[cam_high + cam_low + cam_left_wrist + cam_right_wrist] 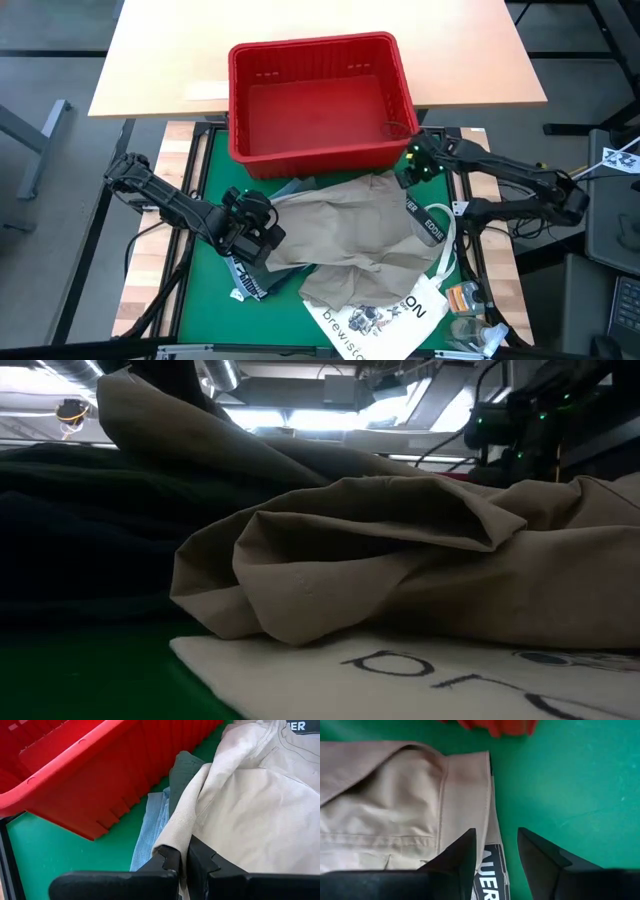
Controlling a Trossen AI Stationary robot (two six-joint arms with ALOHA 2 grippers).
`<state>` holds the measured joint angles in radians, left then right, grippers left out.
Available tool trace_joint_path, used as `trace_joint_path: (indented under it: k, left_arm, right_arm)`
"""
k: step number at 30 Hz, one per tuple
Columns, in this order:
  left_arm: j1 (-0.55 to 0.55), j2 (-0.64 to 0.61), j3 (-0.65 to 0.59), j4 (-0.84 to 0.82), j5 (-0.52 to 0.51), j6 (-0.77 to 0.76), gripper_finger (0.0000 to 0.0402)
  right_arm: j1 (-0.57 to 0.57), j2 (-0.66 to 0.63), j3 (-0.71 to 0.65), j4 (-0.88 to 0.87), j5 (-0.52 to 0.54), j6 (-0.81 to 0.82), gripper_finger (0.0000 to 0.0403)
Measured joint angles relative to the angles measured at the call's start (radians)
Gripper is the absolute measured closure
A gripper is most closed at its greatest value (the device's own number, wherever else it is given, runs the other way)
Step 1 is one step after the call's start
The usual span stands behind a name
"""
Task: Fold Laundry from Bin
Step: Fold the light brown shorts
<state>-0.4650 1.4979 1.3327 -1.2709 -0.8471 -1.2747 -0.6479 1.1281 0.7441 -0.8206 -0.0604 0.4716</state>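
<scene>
Here, left tool (182,862) pinching khaki garment (360,225) edge; right tool (495,850) spread above its hem, beside bin (320,55).

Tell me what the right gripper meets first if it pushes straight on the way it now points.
Probably the khaki garment's edge or bare green mat beside it; the open right gripper straddles that border. Beyond lies the red bin. Depth is unclear.
</scene>
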Motion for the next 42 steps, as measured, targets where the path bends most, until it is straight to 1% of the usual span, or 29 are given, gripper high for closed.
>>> trace_joint_path:
  k: [2,10,15,19,21,24,36,42]
  left_arm:
    - [0.000,0.000,0.000,0.000,0.000,0.000,0.0395]
    - [0.000,0.000,0.000,0.009,0.000,-0.005,0.0395]
    - [0.000,0.000,0.000,0.009,0.000,-0.005,0.0395]
    - [0.000,0.000,0.000,0.009,0.000,-0.005,0.0395]
    - [0.000,0.000,0.000,0.009,0.000,-0.005,0.0395]
    - [0.000,0.000,0.000,0.008,0.000,-0.005,0.0395]
    - [0.000,0.000,0.000,0.008,0.000,-0.005,0.0395]
    - [0.000,0.000,0.000,0.008,0.000,-0.005,0.0395]
  right_arm:
    - [-0.010,0.027,0.000,0.001,-0.017,0.000,0.0260]
    - [-0.008,0.148,0.002,0.027,-0.025,-0.014,0.0260]
    - [-0.007,0.187,0.003,0.073,-0.098,-0.055,0.0260]
    - [-0.007,0.190,0.003,0.102,-0.142,-0.058,0.0260]
    - [-0.007,0.190,0.003,0.091,-0.135,-0.058,0.0260]
    - [-0.007,0.190,0.003,0.067,-0.097,-0.056,0.0260]
    - [-0.007,0.191,0.002,0.057,-0.121,-0.054,0.0260]
    - [-0.018,0.190,-0.042,0.076,-0.153,-0.132,0.0260]
